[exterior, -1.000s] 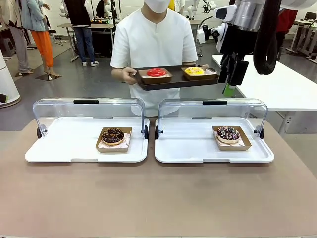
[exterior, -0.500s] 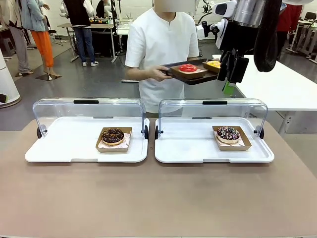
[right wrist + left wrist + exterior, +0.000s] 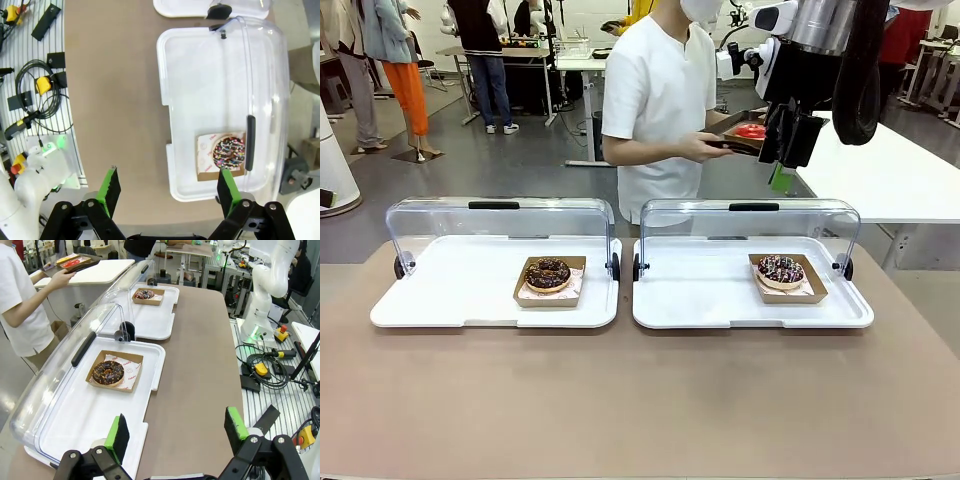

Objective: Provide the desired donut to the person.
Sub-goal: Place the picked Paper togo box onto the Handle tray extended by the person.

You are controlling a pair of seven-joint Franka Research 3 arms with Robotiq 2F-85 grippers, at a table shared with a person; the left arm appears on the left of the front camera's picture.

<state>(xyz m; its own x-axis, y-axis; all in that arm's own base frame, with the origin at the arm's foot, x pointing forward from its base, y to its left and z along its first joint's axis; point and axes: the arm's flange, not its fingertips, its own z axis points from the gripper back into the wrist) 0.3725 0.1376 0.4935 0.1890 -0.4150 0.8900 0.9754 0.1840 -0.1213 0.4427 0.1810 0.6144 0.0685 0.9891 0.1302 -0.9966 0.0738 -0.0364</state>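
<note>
A chocolate donut (image 3: 548, 273) (image 3: 107, 373) sits in a cardboard box on the left white tray (image 3: 440, 300). On the right white tray (image 3: 700, 300) lies a sprinkled chocolate donut (image 3: 781, 269) (image 3: 229, 151) (image 3: 145, 294) in its box. The person (image 3: 660, 100) (image 3: 17, 305) stands at the far side, turned toward picture right, carrying a dark tray with a red donut (image 3: 750, 131). My right gripper (image 3: 782, 172) (image 3: 167, 187) hangs open high above the right tray, in front of the person's tray. My left gripper (image 3: 177, 430) is open over the table's near edge.
Both trays have clear lids (image 3: 500, 215) (image 3: 750, 215) swung up at the far side. A white table (image 3: 890, 170) stands behind on the right. Cables and a yellow switch box (image 3: 260, 369) lie on the slotted metal platform beside the brown table (image 3: 640, 400).
The person has turned and carried the dark tray toward picture right, partly behind my right arm; the yellow donut is now hidden. Both arms have stayed still.
</note>
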